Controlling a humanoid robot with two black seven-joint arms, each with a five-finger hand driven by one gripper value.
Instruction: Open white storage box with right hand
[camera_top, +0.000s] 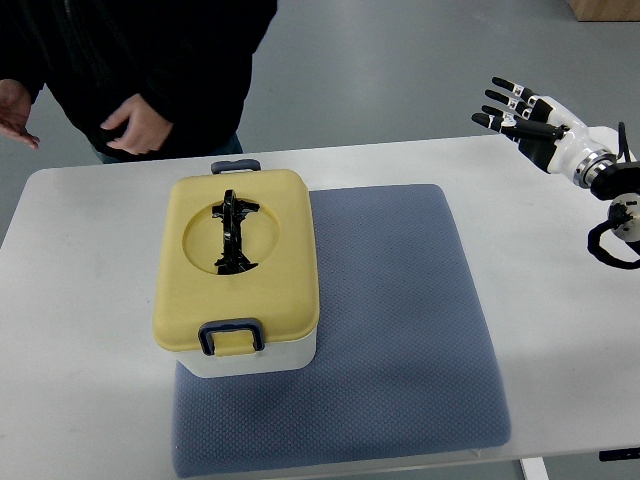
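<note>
We see the right hand (522, 115) raised near the surface's far right corner, its arm entering from the right edge, white forearm angled up and leftward. Its dark fingers (497, 98) are spread and nearly straight, pointing left, holding nothing. It is well apart from the box.

One white storage box (238, 265) stands on the left part of a blue-grey mat (400, 320), which lies on the white surface (80, 300). The box's yellow lid (275, 250) is on and covers the whole top (so we cannot tell what is inside). In the lid's round recess a black handle (233, 233) lies flat, running from far to near. We count two dark blue latches: one (231, 335) at the near end, folded up against the lid's edge, and one (235, 166) at the far end. Only a strip of the white body shows below the lid at the near side.

Beyond the far edge a person in dark clothing stands, with two hands showing: one (140, 128) held in front of the body, another (15, 112) at the picture's left edge.
</note>
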